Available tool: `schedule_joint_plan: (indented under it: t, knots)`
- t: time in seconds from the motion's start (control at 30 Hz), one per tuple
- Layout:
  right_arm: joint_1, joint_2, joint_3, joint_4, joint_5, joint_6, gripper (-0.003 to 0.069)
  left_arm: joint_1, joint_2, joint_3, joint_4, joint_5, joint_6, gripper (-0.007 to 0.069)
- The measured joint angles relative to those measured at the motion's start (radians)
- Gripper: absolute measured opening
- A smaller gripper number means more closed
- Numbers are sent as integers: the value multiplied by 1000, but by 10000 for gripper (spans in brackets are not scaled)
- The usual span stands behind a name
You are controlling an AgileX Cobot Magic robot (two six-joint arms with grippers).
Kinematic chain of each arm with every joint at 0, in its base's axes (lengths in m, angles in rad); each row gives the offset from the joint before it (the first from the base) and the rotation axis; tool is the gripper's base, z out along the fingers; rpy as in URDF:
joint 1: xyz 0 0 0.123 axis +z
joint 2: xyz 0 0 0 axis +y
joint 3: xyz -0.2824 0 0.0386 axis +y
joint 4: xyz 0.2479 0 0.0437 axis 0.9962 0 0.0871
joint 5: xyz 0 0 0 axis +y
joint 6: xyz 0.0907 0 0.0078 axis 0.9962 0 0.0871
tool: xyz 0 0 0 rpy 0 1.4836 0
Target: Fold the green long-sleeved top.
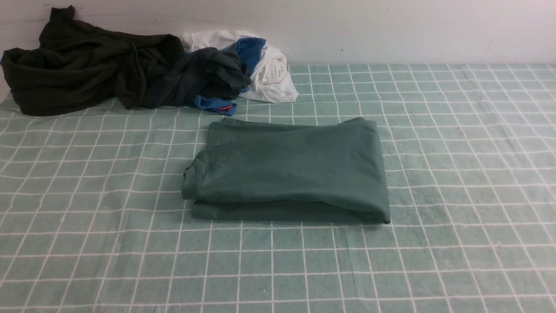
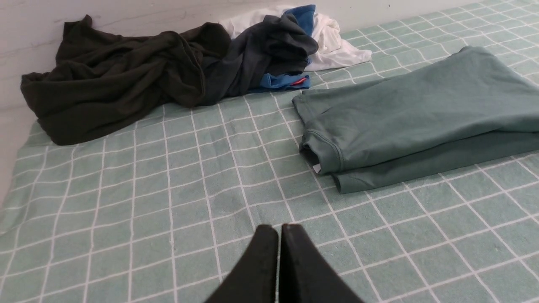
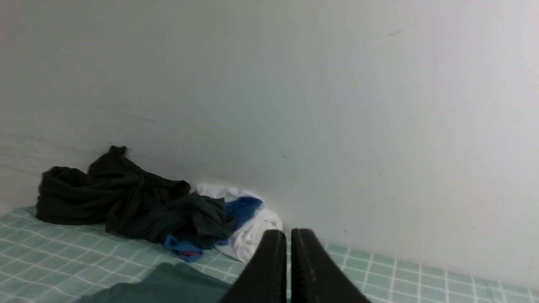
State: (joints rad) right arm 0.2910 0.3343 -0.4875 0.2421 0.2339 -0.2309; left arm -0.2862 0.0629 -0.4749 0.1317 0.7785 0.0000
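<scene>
Green knit is lying folded into a compact rectangle near the middle of the checked cloth (image 1: 456, 182); the green long-sleeved top (image 1: 289, 171) is resting with its long axis running left to right across the cloth, the round neck at its left end and a rounded fold at its right end, well apart from the near edge; a heap of other clothes (image 1: 130, 71) is sitting at the far left corner against the wall (image 1: 391, 30), apart from the top. The left gripper (image 2: 278, 229) is hovering over bare cloth with its jaws pressed together and nothing between them; the top is lying ahead of it and off to its right side, neck end nearest. The right gripper (image 3: 289, 233) is raised, also pressed together and empty, pointing toward the wall with only a corner of the top showing below it. Judging by this, the folding is looking nearly or fully finished; any further tidying would be falling to the left arm, which is sitting lower and facing the neck end.
</scene>
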Motion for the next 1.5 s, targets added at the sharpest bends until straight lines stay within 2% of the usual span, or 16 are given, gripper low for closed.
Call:
schedule_joint_plan:
  t: [0.2, 0.33, 0.4, 0.57, 1.5]
  knots:
    - [-210, -186, 345, -76, -30, 60, -13, 0, 0, 0, 0, 0, 0, -3]
    - [-289, -289, 475, -175, 20, 198, -13, 0, 0, 0, 0, 0, 0, -3]
    - [-327, -337, 513, -242, 78, 340, -13, 0, 0, 0, 0, 0, 0, -3]
    - [-333, -344, 513, -286, 109, 422, -14, 0, 0, 0, 0, -1, 0, -3]
    - [-333, -345, 512, -292, 115, 411, -14, 0, 0, 0, 0, -1, 0, -3]
